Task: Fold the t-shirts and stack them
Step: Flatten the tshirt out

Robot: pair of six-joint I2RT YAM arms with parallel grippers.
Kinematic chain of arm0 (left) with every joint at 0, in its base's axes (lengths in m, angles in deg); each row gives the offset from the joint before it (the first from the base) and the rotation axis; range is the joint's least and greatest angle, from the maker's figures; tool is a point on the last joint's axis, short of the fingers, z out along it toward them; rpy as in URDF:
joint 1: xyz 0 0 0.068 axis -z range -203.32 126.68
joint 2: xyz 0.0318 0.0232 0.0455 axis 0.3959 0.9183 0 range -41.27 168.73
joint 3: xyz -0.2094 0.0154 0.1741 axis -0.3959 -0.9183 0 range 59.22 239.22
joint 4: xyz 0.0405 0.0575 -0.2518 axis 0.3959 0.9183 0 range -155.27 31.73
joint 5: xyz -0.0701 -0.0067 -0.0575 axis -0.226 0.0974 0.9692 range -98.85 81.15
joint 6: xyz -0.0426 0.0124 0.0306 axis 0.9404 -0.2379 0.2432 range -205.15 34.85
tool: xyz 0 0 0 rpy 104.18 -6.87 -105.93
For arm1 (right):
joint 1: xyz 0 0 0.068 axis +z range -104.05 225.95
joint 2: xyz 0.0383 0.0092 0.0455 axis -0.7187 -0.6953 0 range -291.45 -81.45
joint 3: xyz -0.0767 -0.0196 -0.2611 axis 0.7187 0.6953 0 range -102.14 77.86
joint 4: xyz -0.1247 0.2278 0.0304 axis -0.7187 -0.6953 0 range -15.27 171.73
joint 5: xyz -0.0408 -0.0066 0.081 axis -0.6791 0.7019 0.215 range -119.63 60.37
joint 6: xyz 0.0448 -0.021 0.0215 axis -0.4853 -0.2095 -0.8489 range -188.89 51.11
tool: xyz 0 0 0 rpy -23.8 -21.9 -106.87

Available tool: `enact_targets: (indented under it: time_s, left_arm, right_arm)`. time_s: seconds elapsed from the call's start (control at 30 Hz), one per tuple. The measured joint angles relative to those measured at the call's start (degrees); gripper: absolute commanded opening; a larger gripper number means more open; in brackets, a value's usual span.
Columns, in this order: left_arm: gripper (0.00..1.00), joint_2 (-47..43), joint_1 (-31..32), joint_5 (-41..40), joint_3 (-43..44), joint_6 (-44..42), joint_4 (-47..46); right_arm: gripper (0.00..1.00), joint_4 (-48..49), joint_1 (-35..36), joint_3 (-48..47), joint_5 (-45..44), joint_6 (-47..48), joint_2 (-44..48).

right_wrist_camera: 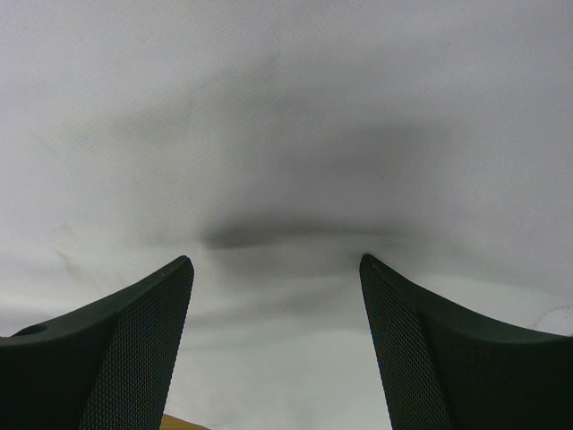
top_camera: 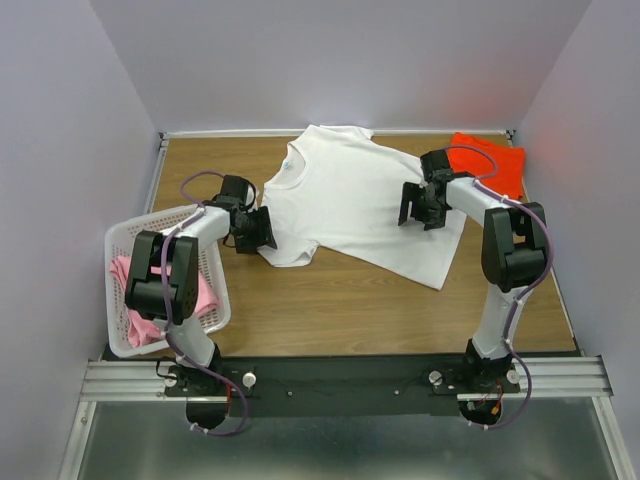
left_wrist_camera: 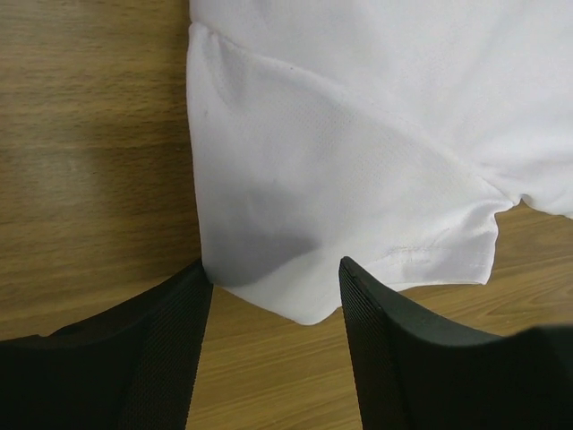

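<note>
A white t-shirt (top_camera: 355, 200) lies spread flat on the wooden table, collar toward the back left. My left gripper (top_camera: 258, 230) hovers open at its near-left sleeve (left_wrist_camera: 304, 224), with the sleeve's edge between the fingertips and nothing held. My right gripper (top_camera: 418, 205) stands open over the shirt's right side; its wrist view shows white cloth (right_wrist_camera: 286, 134) filling the frame below the spread fingers. An orange-red t-shirt (top_camera: 492, 160) lies at the back right, partly behind the right arm. A pink t-shirt (top_camera: 200, 295) sits bunched in the basket.
A white lattice basket (top_camera: 125, 240) stands at the table's left edge beside the left arm. Walls close in the table at the back and on both sides. Bare wood (top_camera: 340, 310) stretches between the white shirt and the arm bases.
</note>
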Motion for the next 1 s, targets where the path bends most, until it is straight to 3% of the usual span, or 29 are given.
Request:
enact_targets:
  time_s: [0.07, 0.23, 0.4, 0.5, 0.7, 0.8, 1.0]
  left_arm:
    - [0.47, 0.4, 0.0, 1.0, -0.2, 0.0, -0.9]
    - [0.43, 0.2, 0.0, 3.3, -0.2, 0.0, -1.4]
    - [0.43, -3.3, 0.0, 8.1, 0.4, 2.3, -0.9]
    - [0.5, -6.6, 0.0, 13.4, 1.4, 5.5, -3.1]
    - [0.53, -9.7, 0.0, 20.1, 2.3, 8.9, -5.6]
    - [0.53, -9.7, 0.0, 18.1, 2.6, 7.8, -3.1]
    - [0.53, -9.7, 0.0, 5.3, 2.6, 5.4, 3.9]
  right_arm:
    - [0.82, 0.0, 0.0, 0.0, -0.1, 0.0, 0.0]
    - [0.82, 0.0, 0.1, 0.0, -0.2, 0.0, 0.0]
    - [0.82, 0.0, 0.1, 0.0, -0.3, 0.0, 0.0]
    - [0.82, 0.0, 0.1, 0.0, -0.5, 0.0, 0.0]
    - [0.82, 0.0, 0.1, 0.0, -0.7, 0.0, -0.1]
    - [0.82, 0.0, 0.1, 0.0, -0.7, 0.0, -0.1]
    - [0.82, 0.0, 0.1, 0.0, -0.7, 0.0, -0.1]
